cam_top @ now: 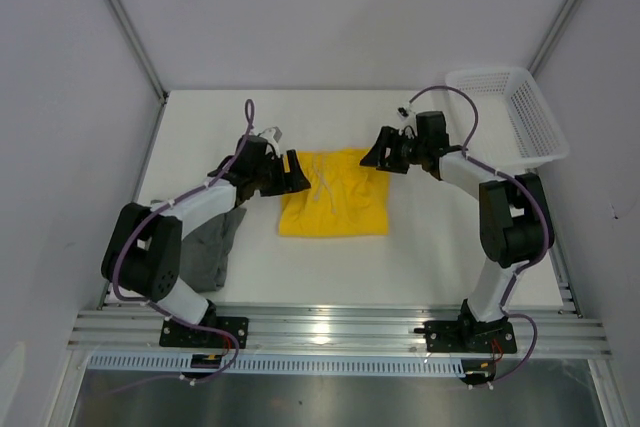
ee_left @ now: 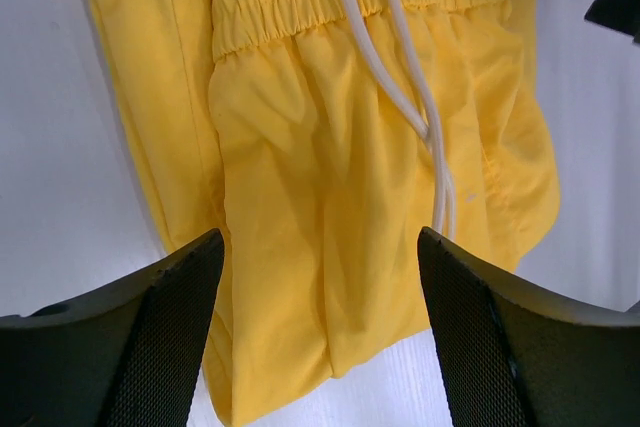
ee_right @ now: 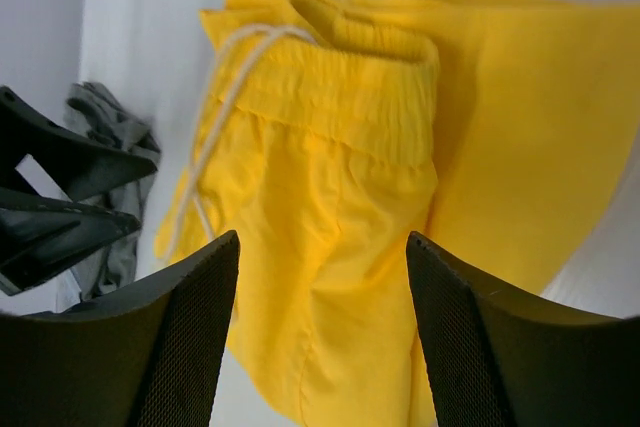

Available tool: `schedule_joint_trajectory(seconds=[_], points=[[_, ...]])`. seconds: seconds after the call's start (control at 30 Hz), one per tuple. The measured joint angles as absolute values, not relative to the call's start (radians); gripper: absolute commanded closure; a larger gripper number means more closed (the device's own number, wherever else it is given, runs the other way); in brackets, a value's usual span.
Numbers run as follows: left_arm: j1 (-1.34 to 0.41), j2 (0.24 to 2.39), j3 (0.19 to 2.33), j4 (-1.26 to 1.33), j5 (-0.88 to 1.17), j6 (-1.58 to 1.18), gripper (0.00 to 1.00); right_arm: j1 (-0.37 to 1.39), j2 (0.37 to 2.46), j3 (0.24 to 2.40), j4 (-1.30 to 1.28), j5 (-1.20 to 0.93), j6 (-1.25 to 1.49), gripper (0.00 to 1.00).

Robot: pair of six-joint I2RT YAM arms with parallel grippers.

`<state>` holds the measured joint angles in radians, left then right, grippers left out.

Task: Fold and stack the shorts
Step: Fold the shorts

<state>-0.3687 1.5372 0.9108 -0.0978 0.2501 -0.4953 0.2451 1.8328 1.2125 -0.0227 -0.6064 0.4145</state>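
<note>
The yellow shorts [cam_top: 334,195] lie folded on the white table, their white drawstring [ee_left: 400,87] running down the front. My left gripper [cam_top: 296,171] stands open at their left upper edge, its fingers [ee_left: 160,337] spread apart over the yellow cloth [ee_left: 330,197], holding nothing. Opposite it, the right gripper [cam_top: 376,153] is open at the right upper edge, with the yellow shorts [ee_right: 320,207] lying loose between its fingers [ee_right: 470,337]. The dark grey shorts [cam_top: 212,247] lie crumpled at the near left, partly under the left arm, and show again [ee_right: 110,137] in the right wrist view.
A white mesh basket [cam_top: 510,112] stands at the far right corner of the table. The left gripper's black fingers [ee_right: 60,207] appear at the left of the right wrist view. An aluminium rail [cam_top: 340,327] runs along the near edge.
</note>
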Motion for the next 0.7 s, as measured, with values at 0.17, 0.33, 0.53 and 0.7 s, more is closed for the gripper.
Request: schedule_joint_trajectory(seconds=[0.17,0.33,0.53,0.7], points=[[-0.37,1.596,0.913,-0.092,0.276,-0.477,0.2,0.277,1.827,1.128,-0.078,-0.561,0.395,0.34],[-0.376,1.63,0.939,-0.09,0.278,-0.469,0.22,0.304,1.829,1.116,-0.099,-0.543,0.389,0.37],[-0.386,1.699,0.989,-0.076,0.281,-0.469,0.32,0.324,1.868,1.145,-0.107,-0.516,0.386,0.47],[-0.396,1.761,1.021,-0.073,0.281,-0.469,0.41,0.333,1.91,1.155,-0.108,-0.5,0.383,0.64]])
